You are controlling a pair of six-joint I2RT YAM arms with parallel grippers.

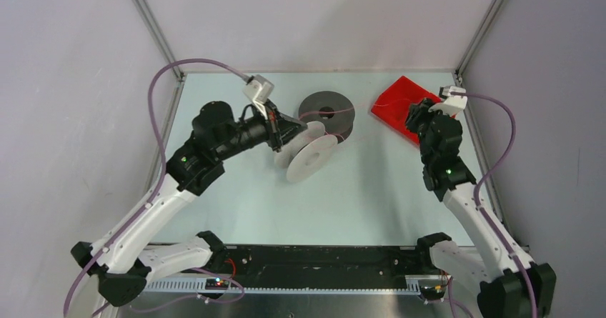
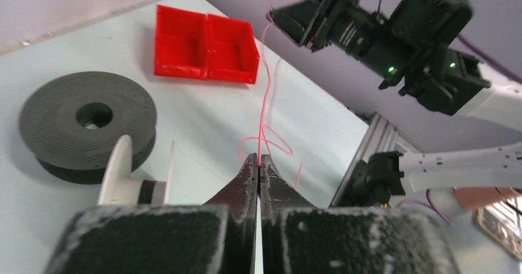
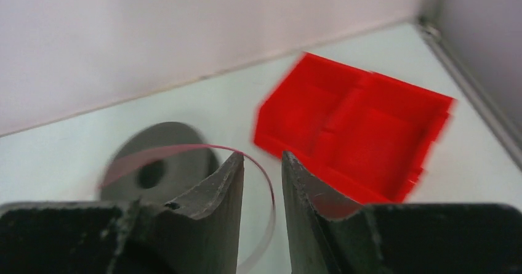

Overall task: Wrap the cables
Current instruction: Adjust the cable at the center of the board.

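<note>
Pale counter [image 1: 357,196], grey walls. Left fingers [image 2: 245,185] clenched, tips pinching pink filament [image 2: 265,92] beside white spool [image 1: 312,159], which stands on edge. Filament rises from tips toward right fingers [image 3: 224,181]. Those stand parted, strand arcing loose through gap, not gripped. Dark grey spool [image 1: 314,107] lies flat just behind white one. Red two-compartment bin [image 1: 393,100] far right, under right arm.

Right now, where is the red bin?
In the top view, the red bin sits at the far right of the table, right of the dark grey spool.
</note>
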